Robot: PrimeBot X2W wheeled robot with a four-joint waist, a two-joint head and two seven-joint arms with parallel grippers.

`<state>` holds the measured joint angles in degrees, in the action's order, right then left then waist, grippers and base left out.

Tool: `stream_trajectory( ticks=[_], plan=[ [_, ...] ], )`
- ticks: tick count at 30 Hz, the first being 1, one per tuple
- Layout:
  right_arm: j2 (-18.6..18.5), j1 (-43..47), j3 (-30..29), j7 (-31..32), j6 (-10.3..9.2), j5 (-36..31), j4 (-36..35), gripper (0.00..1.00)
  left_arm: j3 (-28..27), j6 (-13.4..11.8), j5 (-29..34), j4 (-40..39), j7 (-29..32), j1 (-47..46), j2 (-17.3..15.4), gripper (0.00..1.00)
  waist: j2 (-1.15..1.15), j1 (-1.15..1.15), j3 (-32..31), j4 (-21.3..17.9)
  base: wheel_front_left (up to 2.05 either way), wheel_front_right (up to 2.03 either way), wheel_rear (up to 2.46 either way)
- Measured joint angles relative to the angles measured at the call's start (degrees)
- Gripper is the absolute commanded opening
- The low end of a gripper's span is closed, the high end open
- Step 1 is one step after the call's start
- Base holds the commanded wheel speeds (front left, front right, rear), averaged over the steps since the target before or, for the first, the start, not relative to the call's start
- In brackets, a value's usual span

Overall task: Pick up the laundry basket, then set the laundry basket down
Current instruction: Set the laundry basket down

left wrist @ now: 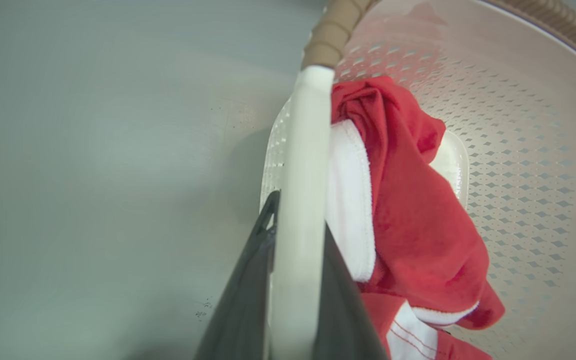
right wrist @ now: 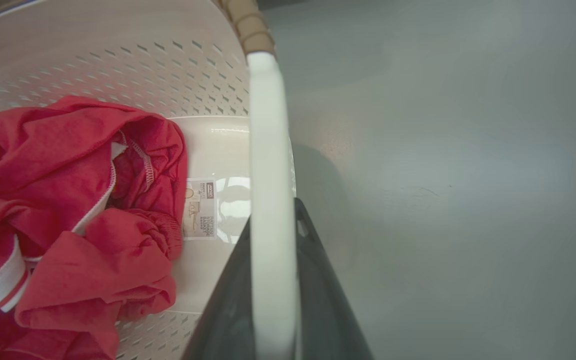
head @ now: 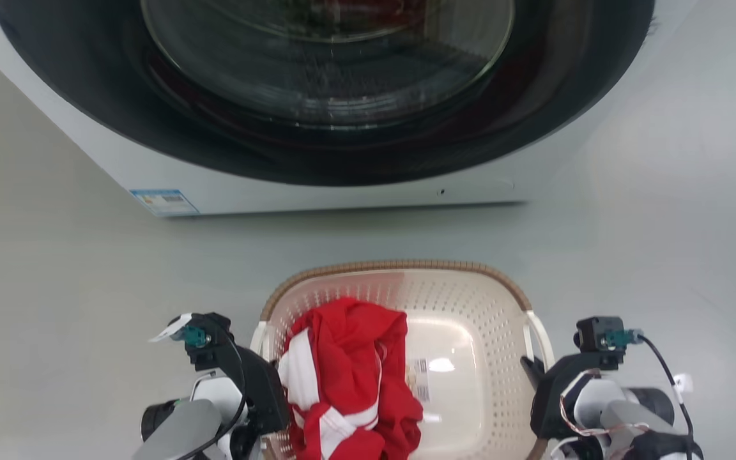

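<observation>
The laundry basket (head: 457,300), cream and perforated with a brown woven-look rim (head: 400,264), sits low in the head view between my two arms. My left gripper (head: 264,370) is shut on its left white loop handle (left wrist: 308,125), a dark finger on each side of the band (left wrist: 299,215). My right gripper (head: 537,377) is shut the same way on the right handle (right wrist: 265,125), seen close up (right wrist: 273,212). A red and white garment (head: 342,370) lies in the basket's left half (right wrist: 68,200). A label (right wrist: 199,209) shows on the smooth bottom. I cannot tell whether the basket touches the floor.
A white front-loading washing machine (head: 342,191) with a dark round door (head: 329,76) stands just beyond the basket. Grey floor (head: 55,287) spreads to both sides. A blue sticker (head: 163,202) marks the machine's lower left corner.
</observation>
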<state>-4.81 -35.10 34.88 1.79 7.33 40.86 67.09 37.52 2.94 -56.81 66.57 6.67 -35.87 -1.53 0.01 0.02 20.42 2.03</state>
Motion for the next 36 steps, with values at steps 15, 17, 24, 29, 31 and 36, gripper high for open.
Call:
stream_trajectory(
  ticks=[15,17,24,29,31,36],
  plan=[
    [-1.2,-8.7,0.4,-5.9,-0.04,-2.1,-1.5,0.0,-0.5,-1.5,0.1,-1.1,-5.5,-8.1,-0.1,0.0,0.0,-0.01,12.9,-0.2,0.0,0.0,0.0],
    [-1.3,-9.9,0.5,-6.5,-0.11,-2.1,-1.6,0.0,-0.6,-1.5,0.3,-1.0,-6.1,-9.3,-0.1,0.0,0.0,-0.01,14.6,-0.2,0.0,0.0,0.0],
    [-1.3,-13.3,0.4,-9.2,-0.74,-3.0,-1.9,0.0,-1.5,-1.4,0.5,-0.7,-8.6,-12.7,-0.4,0.0,0.0,-0.01,20.5,-0.2,0.0,0.0,0.0],
    [-1.3,-14.4,0.6,-11.2,-0.8,-3.7,-1.8,0.0,-1.5,-1.3,0.5,-0.4,-10.3,-14.0,-0.3,0.0,0.0,-0.01,23.8,-0.2,0.0,0.0,0.0],
    [-1.3,-15.1,0.7,-11.9,-0.88,-4.1,-1.8,0.0,-1.5,-1.0,0.6,-0.2,-11.0,-14.5,-0.3,0.0,0.0,-0.01,24.9,-0.2,0.0,0.0,0.0],
    [-1.3,-16.2,0.8,-13.3,-1.63,-4.3,-1.6,0.0,-1.4,-0.8,1.0,0.1,-12.4,-15.9,-0.3,0.0,0.0,-0.01,27.1,-0.1,0.0,0.0,0.0]
  ],
)
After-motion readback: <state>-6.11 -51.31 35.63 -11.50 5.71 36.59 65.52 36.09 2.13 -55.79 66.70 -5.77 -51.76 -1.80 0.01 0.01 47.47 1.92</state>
